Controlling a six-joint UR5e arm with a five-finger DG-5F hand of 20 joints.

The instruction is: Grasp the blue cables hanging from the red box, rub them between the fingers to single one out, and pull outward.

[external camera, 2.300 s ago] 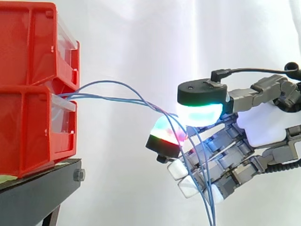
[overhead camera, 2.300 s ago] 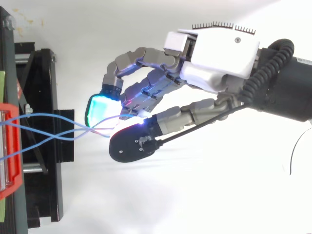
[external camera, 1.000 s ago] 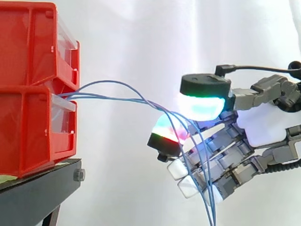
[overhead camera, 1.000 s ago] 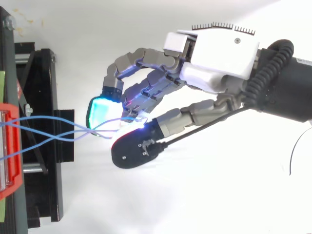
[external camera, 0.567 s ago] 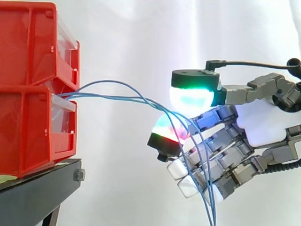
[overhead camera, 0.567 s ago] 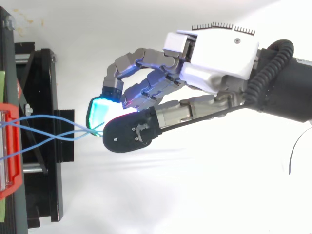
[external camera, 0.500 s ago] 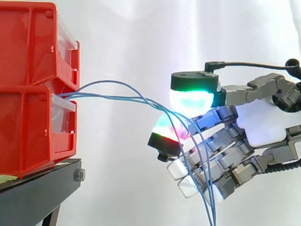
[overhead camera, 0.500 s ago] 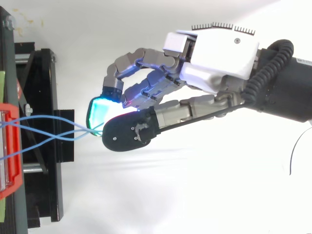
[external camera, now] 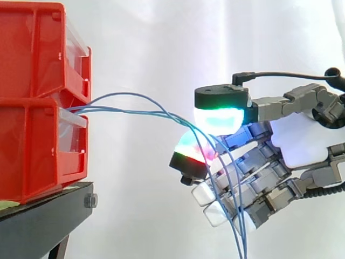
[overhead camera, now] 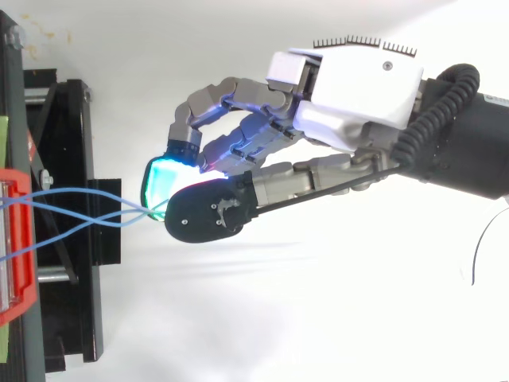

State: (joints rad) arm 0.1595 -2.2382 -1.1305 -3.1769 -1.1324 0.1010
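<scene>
Several thin blue cables [external camera: 140, 105] run out of the lower red bin [external camera: 38, 145] and arc rightward into my hand [external camera: 299, 143]. The thumb pad, glowing green and cyan, presses down onto a finger pad [external camera: 188, 151] glowing green and red, and the cables pass between the two. Below the pinch the cables hang down across the curled lower fingers and leave the side view at the bottom [external camera: 241, 243]. In the top view the cables [overhead camera: 79, 208] cross over one another before reaching the hand [overhead camera: 350, 95], whose thumb lies against the cyan finger pad [overhead camera: 159, 181].
Two red bins [external camera: 32, 51] are stacked on a black stand [external camera: 48, 221] at the left. In the top view the stand [overhead camera: 67, 215] runs down the left edge. A white curtain backs the scene.
The thumb has swung forward and to the left over the cables, closing against the finger pad. The cables between bin and hand have hardly shifted.
</scene>
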